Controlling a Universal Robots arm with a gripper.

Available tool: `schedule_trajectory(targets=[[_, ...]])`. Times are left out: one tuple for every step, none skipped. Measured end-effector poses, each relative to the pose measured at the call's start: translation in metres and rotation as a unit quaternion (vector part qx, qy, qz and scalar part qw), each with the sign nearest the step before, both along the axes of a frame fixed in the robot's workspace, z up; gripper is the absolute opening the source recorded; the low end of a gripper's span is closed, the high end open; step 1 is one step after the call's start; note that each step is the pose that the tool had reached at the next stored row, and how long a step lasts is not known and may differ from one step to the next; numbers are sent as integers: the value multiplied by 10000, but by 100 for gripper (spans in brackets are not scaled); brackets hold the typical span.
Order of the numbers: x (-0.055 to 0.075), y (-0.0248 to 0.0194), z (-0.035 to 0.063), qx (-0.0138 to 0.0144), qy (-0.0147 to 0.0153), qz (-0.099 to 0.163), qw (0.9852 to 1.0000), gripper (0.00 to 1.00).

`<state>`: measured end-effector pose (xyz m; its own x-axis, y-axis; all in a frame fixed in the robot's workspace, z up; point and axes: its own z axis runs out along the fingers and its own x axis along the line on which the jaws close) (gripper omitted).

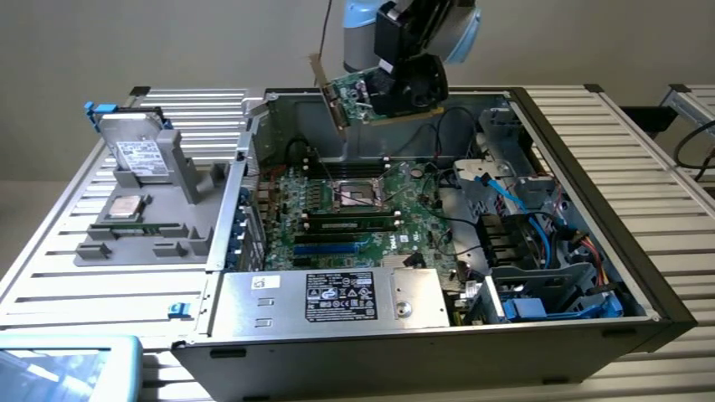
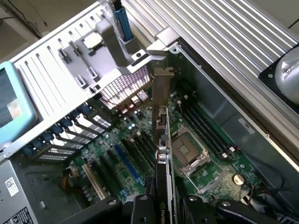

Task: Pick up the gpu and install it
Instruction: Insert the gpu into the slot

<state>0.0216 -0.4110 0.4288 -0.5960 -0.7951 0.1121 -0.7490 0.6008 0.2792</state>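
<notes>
The gpu is a green card with a black fan block, and its tan bracket points toward the exterior view's left. It hangs tilted in the air above the back of the open computer case. My gripper is shut on the gpu from above, at the fan side. In the wrist view the gpu shows edge-on, and its bracket reaches toward the case's rear wall. My gripper clamps the gpu with a black finger on either side. Below lies the motherboard with its blue slots.
The motherboard carries a CPU socket and a memory stick. A silver power supply fills the case's near end, with cables and drive bays at the exterior view's right. A grey holder with a hard drive stands outside, and a blue-framed touch screen sits at the corner.
</notes>
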Motion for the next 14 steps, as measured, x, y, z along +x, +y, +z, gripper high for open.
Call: schedule_trajectory(targets=[[0, 0, -3, 0, 9, 88, 10000, 28], [0, 0, -6, -1, 18, 172, 9999, 28], [0, 0, -9, -1, 26, 257, 9997, 28], [0, 0, -12, 0, 34, 342, 9994, 28], [0, 0, -15, 0, 43, 426, 9991, 28], [0, 0, -19, 0, 52, 517, 9987, 28], [0, 0, -22, 0, 61, 601, 9982, 28], [0, 0, -25, 0, 70, 688, 9976, 28], [0, 0, -28, 0, 79, 771, 9970, 28], [0, 0, -31, 0, 89, 858, 9963, 28], [0, 0, -35, 0, 98, 941, 9955, 28], [0, 0, -38, 0, 108, 1025, 9947, 28], [0, 0, -42, 0, 118, 1110, 9937, 28], [0, 0, -46, 0, 128, 1193, 9928, 28]])
